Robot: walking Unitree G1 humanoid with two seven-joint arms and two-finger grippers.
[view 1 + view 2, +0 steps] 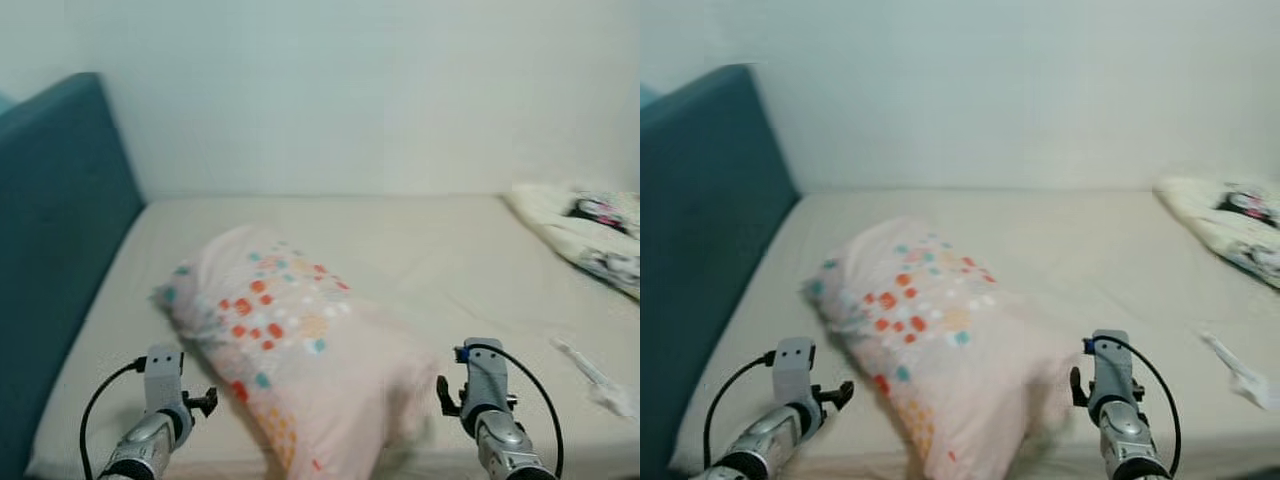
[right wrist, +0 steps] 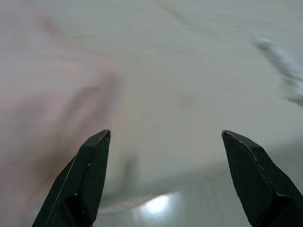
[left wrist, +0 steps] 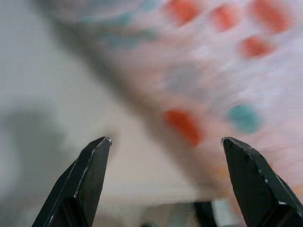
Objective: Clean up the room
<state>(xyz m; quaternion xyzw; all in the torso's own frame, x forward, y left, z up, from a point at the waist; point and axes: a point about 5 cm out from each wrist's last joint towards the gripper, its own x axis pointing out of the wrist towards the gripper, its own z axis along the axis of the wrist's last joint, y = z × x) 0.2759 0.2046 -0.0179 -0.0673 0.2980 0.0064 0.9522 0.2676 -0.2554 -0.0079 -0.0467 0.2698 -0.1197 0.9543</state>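
1. We stand at the bed (image 1: 420,240) with the pillow (image 1: 290,340) lying askew near its front edge, our left gripper (image 3: 163,184) and right gripper (image 2: 163,184) flanking it, both spread wide and holding nothing.
2. We judge the pillow is the job in hand; next, each gripper must close in on a side (soft stuffing will sag).
3. A teal headboard (image 1: 55,230) stands left, a rumpled blanket (image 1: 590,235) far right, a white scrap (image 1: 595,375) near it, below a pale wall (image 1: 350,90).
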